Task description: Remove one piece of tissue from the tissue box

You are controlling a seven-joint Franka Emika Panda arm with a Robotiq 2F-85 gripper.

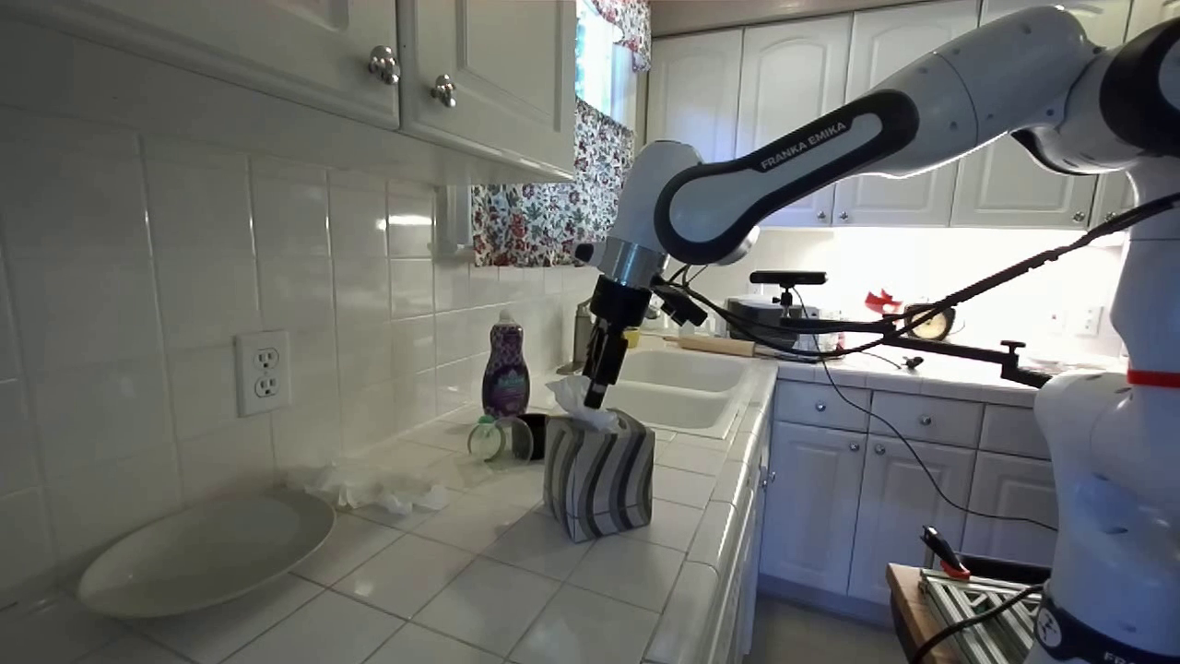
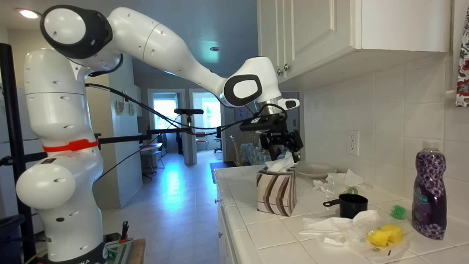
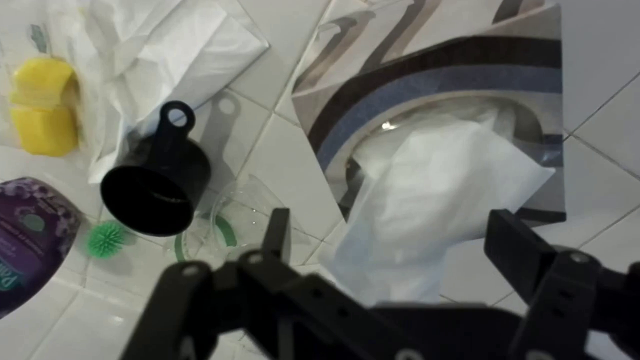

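In an exterior view, a straight-sided striped tissue box (image 1: 599,475) stands upright on the glossy tiled worktop (image 1: 396,572), wavy dark and pale bands running down its sides. A thin, crinkled tissue (image 1: 569,394) sticks up out of its top, and the black gripper (image 1: 596,395) points down at it. Over by the tiled wall (image 1: 198,350) rests a smooth, shallow oval plate (image 1: 207,553), crumpled white paper (image 1: 369,489) just beside it.

In an exterior view, the tissue rises in a soft white peak at the gripper. Farther along the worktop are a black cup (image 2: 352,207) with a straight handle, a spiky green ball (image 2: 398,212), smooth yellow lumps (image 2: 395,231) and a curvy purple plastic bottle (image 2: 428,194) printed with flowers.

In the wrist view, the tissue spreads from an oval opening in the tissue box, limp, slightly see-through, with one pointed corner. The gripper's fingers (image 3: 276,235) stand wide apart with the tissue between them; whether either one touches it I cannot tell.
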